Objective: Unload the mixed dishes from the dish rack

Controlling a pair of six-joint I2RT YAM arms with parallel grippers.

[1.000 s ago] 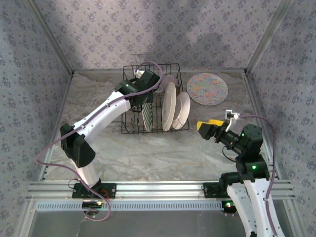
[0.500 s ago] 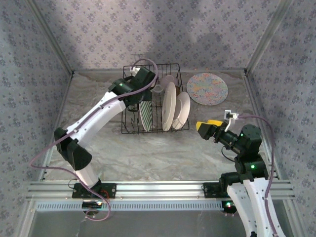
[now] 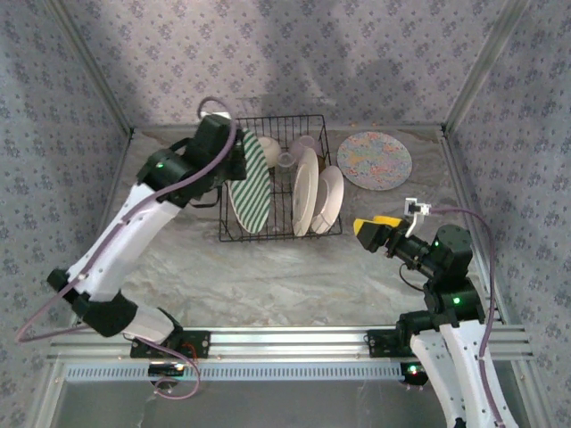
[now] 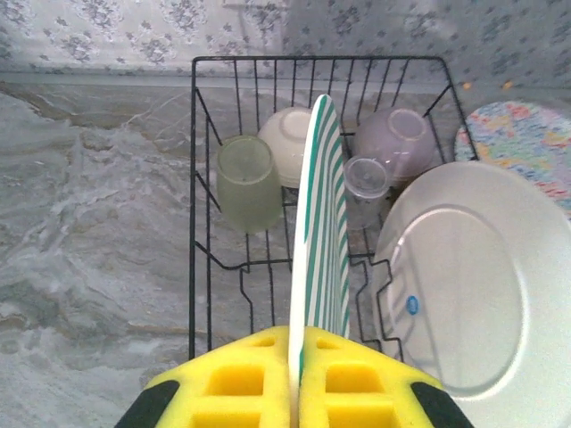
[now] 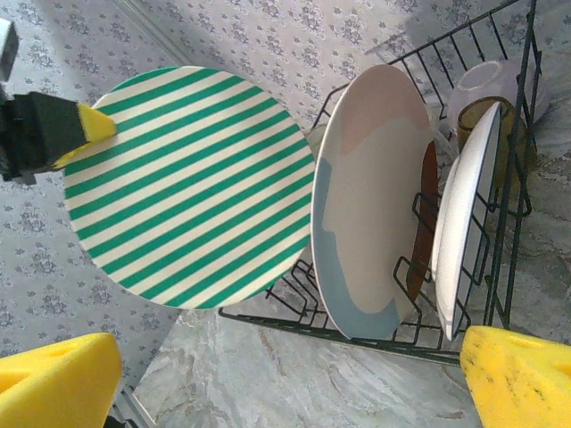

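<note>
Spreading under both arms, the marbled table [image 3: 294, 276] carries the dish rack [image 3: 277, 237], which sits beyond and to the right of the left gripper [image 3: 234, 165].

The left arm reaches up from its base in a long bend. Its elbow is out to the left and its wrist is turned towards the rack's left side. The right arm is folded close above its own base, forearm level. The right gripper [image 3: 368, 230] hovers over bare table, pointing at the rack's near right corner and apart from it. In the right wrist view its yellow pads [image 5: 55, 382] stand wide apart with nothing between them.

The left gripper is clamped on the near rim of the green-striped plate [image 3: 252, 183]. The left wrist view shows the plate [image 4: 323, 205] edge-on, pinched between the two yellow pads [image 4: 234, 385] and running straight away from them. It stands on edge above the left half of the rack [image 4: 312, 61].

To the right of that gripper, a large white plate [image 4: 464, 276] leans in the rack's prongs. A smaller white plate [image 3: 330, 198] stands just beyond it on the right.

Farther right again, a flowered plate [image 3: 375, 160] lies flat on the table outside the rack.

Ahead of the left gripper, at the rack's far end, a cream bowl [image 4: 290, 134] and a lavender bowl [image 4: 401, 138] rest on either side of the held plate. A yellowish cup [image 4: 248, 183] lies left of the held plate, and a small clear cup [image 4: 366, 181] lies right of it.
</note>
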